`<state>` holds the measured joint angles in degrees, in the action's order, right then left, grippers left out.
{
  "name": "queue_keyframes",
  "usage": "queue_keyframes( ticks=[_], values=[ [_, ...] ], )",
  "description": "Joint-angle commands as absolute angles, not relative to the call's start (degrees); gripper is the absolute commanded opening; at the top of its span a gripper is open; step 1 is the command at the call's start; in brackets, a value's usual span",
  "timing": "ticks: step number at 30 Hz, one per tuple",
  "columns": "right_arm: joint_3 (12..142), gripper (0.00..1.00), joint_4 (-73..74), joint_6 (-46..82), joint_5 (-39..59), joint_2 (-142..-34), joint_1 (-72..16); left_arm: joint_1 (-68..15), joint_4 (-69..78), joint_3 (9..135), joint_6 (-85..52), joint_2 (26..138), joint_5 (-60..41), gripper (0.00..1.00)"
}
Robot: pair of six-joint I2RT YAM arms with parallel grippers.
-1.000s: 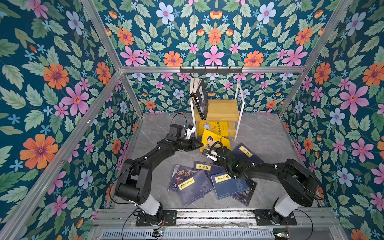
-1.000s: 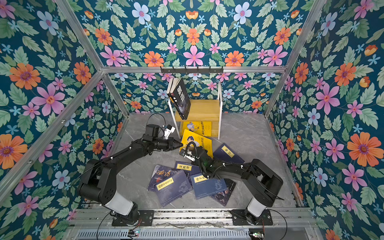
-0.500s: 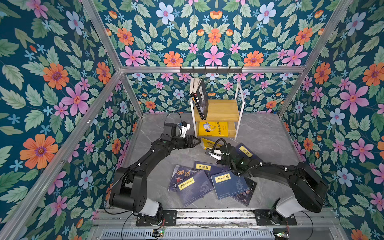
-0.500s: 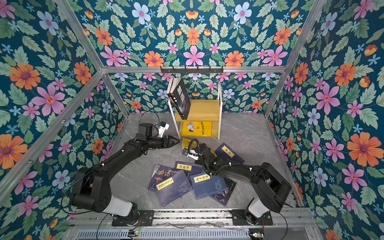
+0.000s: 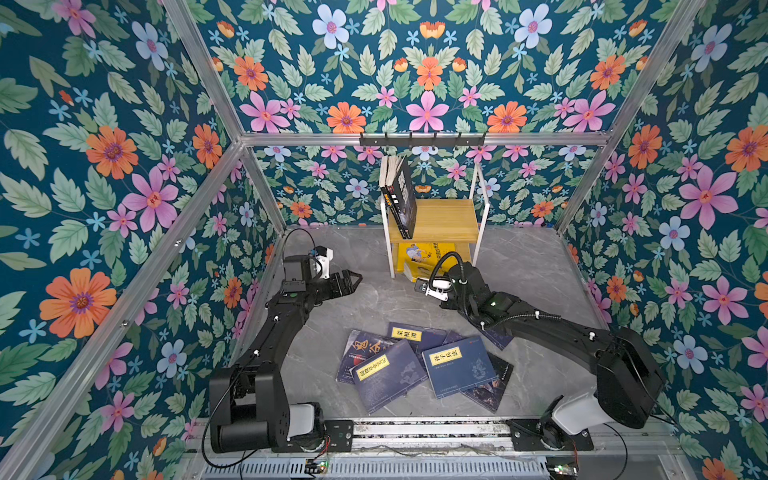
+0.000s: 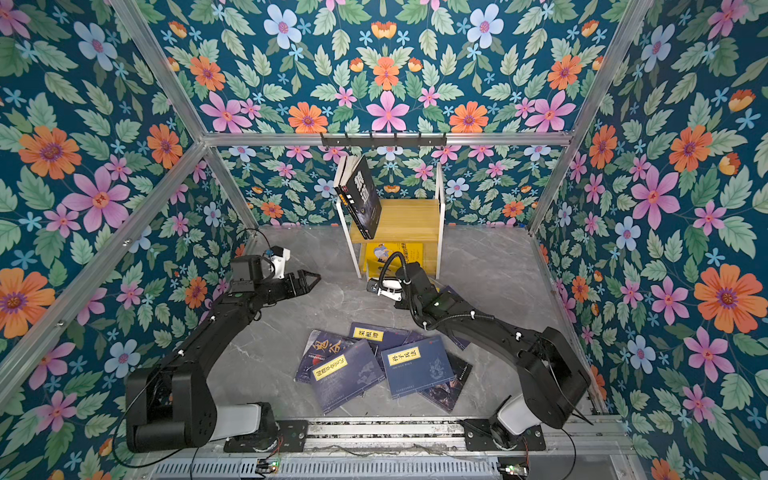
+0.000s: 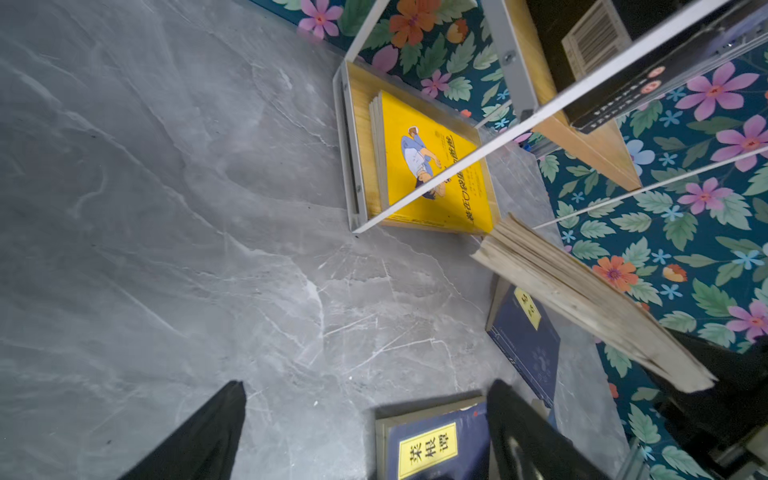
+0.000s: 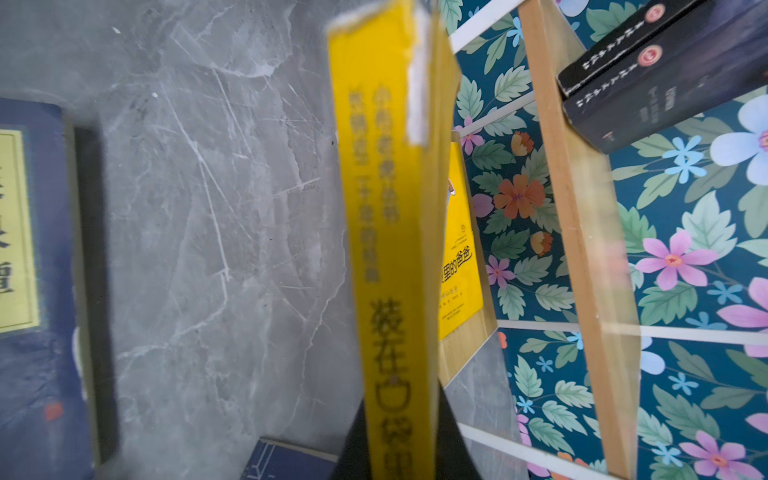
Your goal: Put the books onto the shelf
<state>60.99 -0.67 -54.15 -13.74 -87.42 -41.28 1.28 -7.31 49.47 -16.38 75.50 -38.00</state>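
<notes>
left pincer: jaws apart and empty. It is held low over the counter, off to the side of the shelf, judged to be keeping the approach lane clear.
right pincer: clamped on a yellow paperback, gripped at one end so the free length projects ahead of the tips and can be fed in first.
yellow paperback: carried on edge, clear of the counter. The lower tier opening lies just ahead of it.
lower tier: already occupied by a yellow cartoon-boy book laid flat. Whether it is one book or a stack cannot be told.
upper tier: two black books are leaned against a frame post, which is the only prop available.
navy books: loose overlapping pile on the counter behind both pincers, well apart from the shelf, not yet shelved.
next: the held book is judged to need rotating flat to pass under the upper board.
risk: the free end may sag or catch the frame.
</notes>
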Motion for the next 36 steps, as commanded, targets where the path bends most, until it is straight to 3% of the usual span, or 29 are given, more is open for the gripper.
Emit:
queue_keyframes(
  ticks=[1, 27, 28, 33, 36],
  values=[
    [63.62, 0.00, 0.93, -58.88, -13.58, -88.75, -40.74, 2.63, -7.00, 49.56, -12.77, 74.49, -35.84, 0.94],
    [74.75, 0.00, 21.23, -67.07, -19.51, -111.90, -37.17, 4.66, -7.58, 50.00, -10.11, 73.39, -34.31, 0.96],
    [74.97, 0.02, 20.44, -67.05, -19.22, -112.78, -37.16, 4.64, -7.57, 50.05, -10.11, 73.31, -34.28, 0.96],
    [75.82, 0.35, 13.01, -64.79, -16.46, -114.50, -37.17, 4.61, -7.68, 50.10, -10.11, 73.30, -34.37, 0.96],
    [76.24, 0.46, 8.89, -63.61, -15.11, -114.25, -37.10, 4.60, -7.87, 50.16, -10.13, 73.34, -34.47, 0.95]
  ],
)
